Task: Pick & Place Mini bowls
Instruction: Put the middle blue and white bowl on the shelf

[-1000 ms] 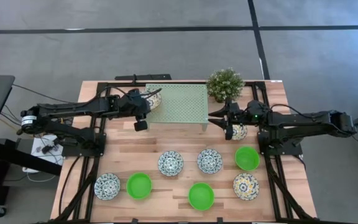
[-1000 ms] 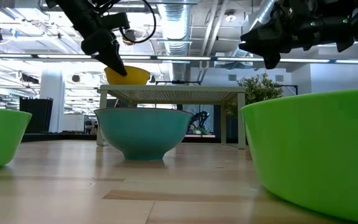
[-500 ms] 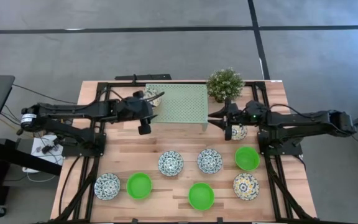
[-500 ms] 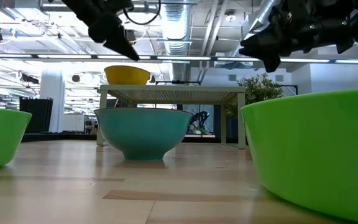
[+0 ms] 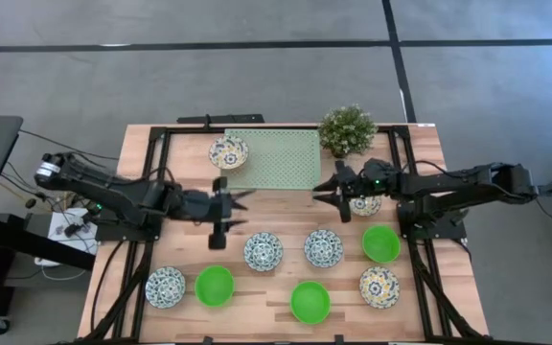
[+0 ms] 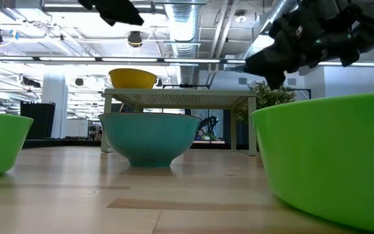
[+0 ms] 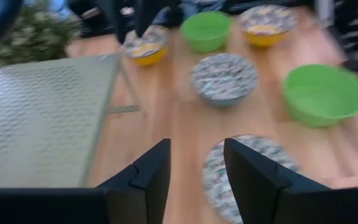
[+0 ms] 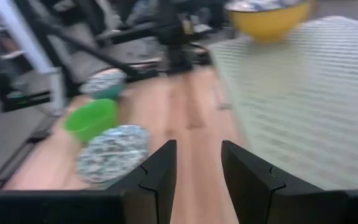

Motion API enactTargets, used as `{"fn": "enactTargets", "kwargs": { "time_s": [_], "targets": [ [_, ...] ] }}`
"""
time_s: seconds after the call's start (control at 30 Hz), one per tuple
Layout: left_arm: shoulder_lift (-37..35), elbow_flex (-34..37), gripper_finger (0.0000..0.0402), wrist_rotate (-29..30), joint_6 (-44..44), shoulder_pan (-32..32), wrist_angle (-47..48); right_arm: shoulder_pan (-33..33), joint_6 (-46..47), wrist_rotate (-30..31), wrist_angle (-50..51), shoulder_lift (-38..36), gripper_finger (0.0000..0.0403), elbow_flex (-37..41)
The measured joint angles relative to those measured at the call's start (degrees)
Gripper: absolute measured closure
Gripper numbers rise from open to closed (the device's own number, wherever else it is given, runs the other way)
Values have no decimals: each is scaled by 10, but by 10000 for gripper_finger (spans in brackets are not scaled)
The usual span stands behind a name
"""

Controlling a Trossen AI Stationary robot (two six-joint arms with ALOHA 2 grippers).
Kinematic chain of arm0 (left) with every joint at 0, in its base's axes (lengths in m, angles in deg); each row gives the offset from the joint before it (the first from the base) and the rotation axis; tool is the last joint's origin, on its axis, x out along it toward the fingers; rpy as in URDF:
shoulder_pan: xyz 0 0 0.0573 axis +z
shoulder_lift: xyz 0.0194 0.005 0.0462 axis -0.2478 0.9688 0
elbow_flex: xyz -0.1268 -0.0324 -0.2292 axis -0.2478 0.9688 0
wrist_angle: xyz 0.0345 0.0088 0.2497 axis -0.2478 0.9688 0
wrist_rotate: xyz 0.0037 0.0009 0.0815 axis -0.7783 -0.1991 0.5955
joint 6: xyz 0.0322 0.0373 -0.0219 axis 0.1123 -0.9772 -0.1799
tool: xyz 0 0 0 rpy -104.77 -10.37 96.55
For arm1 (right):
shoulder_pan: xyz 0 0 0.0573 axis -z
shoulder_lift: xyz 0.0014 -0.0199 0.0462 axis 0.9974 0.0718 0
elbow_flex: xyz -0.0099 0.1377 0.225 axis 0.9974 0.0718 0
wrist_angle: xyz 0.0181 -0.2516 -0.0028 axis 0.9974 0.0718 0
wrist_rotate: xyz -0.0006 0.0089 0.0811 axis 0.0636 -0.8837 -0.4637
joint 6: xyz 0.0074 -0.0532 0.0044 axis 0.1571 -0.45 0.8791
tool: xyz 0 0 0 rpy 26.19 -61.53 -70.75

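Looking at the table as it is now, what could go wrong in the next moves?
1. The yellow floral bowl sits close to the left edge of the green rack; a knock might tip it off.
2. The open left end effector hangs near the white-blue bowl and could nudge it.
3. The right end effector is close to the rack's corner and might catch it.

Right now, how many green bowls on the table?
3, all plain green. One sits front left beside a patterned bowl, one front centre, one on the right near the right arm's base. The high view shows the whole table, so probably none hidden.
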State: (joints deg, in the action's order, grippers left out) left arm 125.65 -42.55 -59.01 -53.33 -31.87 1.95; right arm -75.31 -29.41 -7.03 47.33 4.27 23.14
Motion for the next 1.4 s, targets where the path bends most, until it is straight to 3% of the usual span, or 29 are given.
{"fn": "enactTargets", "kwargs": {
  "time_s": [0.3,0.57,1.0,1.2,1.4],
  "targets": [
    [-1,98,266,2,3,-50,-120,-89,0,-25,-11,49,281,-48],
    [-2,122,283,2,22,-51,-142,-145,38,-24,-8,178,281,-153],
    [-2,123,295,1,50,-53,-143,-159,39,-18,279,376,281,-387],
    [-2,123,295,1,50,-53,-143,-158,39,37,356,431,281,-452],
    [-2,123,295,1,50,-53,-145,-154,57,39,377,462,281,-474]
  ]
}}
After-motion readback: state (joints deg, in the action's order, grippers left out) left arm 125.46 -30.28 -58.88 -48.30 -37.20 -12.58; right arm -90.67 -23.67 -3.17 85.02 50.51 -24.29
